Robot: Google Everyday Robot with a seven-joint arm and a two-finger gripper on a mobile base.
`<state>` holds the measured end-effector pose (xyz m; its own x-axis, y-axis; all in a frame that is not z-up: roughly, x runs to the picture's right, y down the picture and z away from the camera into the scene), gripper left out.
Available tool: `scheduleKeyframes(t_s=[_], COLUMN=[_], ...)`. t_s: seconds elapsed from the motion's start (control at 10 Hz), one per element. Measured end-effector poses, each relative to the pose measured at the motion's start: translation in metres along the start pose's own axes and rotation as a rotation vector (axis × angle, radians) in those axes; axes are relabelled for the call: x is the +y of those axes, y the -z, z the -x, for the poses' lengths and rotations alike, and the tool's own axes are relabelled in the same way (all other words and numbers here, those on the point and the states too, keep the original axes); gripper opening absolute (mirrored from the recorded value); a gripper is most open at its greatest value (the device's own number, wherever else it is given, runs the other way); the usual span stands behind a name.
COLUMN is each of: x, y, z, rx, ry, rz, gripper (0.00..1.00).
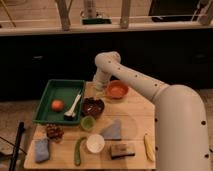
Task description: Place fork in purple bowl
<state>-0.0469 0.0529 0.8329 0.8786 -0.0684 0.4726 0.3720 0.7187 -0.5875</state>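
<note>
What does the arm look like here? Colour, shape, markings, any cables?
Arm: glossy white, thick rounded tubular links, small dark dots along the shell; no cables visible. Gripper, at its tip beside the orange bowl, looks pale too.

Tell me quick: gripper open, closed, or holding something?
Gripper: cannot be told. It is between the green tray and the orange bowl, just behind the purple bowl.

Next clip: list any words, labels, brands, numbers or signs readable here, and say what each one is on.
No readable text anywhere in this view.
On the tray, fork, purple bowl and orange bowl: no markings show.
On the arm: only dark dots, no characters.
On the end effector, at the far edge of the table, just left of the orange bowl: no label shows.
</note>
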Motion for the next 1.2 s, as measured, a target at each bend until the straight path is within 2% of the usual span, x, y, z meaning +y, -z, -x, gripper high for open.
scheduleKeyframes(t_s=[0.5, 0.6, 1.2], x=[0.0049, 0.0058, 0.0088], y=[-0.0028, -0.0035, -0.0070], z=[0.0001, 0.0001, 0.0022], rx=[-0.007, -0.007, -0.015], ry=[-0.001, 0.000, 0.000], rz=[0.009, 0.011, 0.014], gripper=[0.75, 0.79, 0.80])
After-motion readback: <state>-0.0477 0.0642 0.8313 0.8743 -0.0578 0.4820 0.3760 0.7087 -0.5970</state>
